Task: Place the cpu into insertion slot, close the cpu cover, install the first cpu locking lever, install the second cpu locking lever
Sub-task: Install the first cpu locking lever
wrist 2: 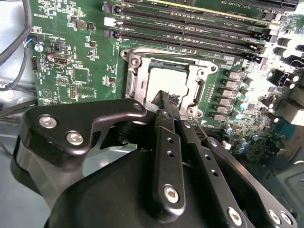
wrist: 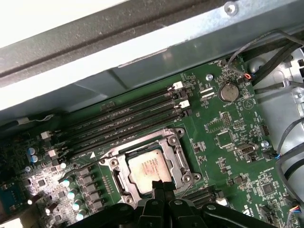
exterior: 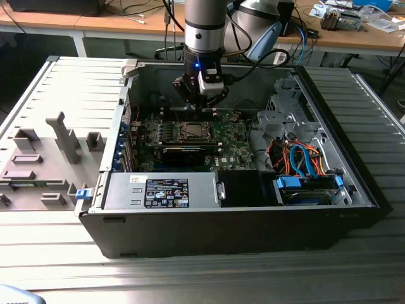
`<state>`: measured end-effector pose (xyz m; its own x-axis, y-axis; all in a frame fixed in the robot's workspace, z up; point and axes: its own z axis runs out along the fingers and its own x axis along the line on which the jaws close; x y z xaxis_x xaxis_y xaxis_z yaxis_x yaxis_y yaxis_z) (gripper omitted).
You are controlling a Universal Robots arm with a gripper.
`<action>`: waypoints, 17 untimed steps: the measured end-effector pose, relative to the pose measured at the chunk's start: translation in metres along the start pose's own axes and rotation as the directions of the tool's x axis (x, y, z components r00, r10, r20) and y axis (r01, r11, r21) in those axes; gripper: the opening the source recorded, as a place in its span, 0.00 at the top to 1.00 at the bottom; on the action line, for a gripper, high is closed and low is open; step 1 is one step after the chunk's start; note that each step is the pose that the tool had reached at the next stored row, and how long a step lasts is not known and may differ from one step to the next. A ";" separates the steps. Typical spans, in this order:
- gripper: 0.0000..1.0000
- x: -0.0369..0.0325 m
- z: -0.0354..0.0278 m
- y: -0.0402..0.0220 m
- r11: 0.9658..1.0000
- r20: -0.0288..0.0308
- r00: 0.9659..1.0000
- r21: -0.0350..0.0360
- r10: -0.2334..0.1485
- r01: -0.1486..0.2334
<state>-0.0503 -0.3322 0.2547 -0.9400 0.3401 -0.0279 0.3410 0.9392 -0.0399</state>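
One open computer case (exterior: 234, 215) lies on its side on a ribbed metal surface (exterior: 190, 278), a grey board with upright holders beside it toward the exterior view's left. Wooden desks with cables and clutter stand behind. Inside the case: green circuit board (exterior: 231, 142), grey power supply box (exterior: 164, 190) along the near wall, drive bay with blue and orange cables (exterior: 304, 161) toward the exterior view's right.

Robot arm (exterior: 204, 31) comes down into the case, pincer (exterior: 201, 109) just above the board, near the socket. In both wrist views the pincer's black fingers (wrist 2: 166, 123) sit pressed together, tips narrow, nothing gripped; tips are right at the socket's edge, whether touching cannot tell.

Insertion slot (wrist: 147, 166) sits in the board beside the long black memory slots (wrist: 123, 121). Cpu cover (wrist 2: 137, 76) looks closed down flat, silvery frame around the window. Cpu (wrist 2: 168, 80) is seated in the slot, pale metallic face showing through the cover window in both wrist views. Thin wire lever (wrist 2: 202, 128) runs along one side of the socket next to the fingertips; latched or not, cannot tell. Round coin battery (wrist: 228, 91) sits on the board well apart from the socket.
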 end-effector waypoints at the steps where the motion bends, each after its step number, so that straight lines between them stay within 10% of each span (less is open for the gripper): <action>1: 0.89 0.0000 0.0000 0.0000 1.000 0.000 1.000 0.000 -0.001 0.001; 17: 0.89 0.0000 0.0000 0.0000 1.000 0.001 1.000 -0.001 -0.027 0.027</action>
<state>-0.0503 -0.3322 0.2547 -0.9489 0.3143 -0.0279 0.3153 0.9482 -0.0399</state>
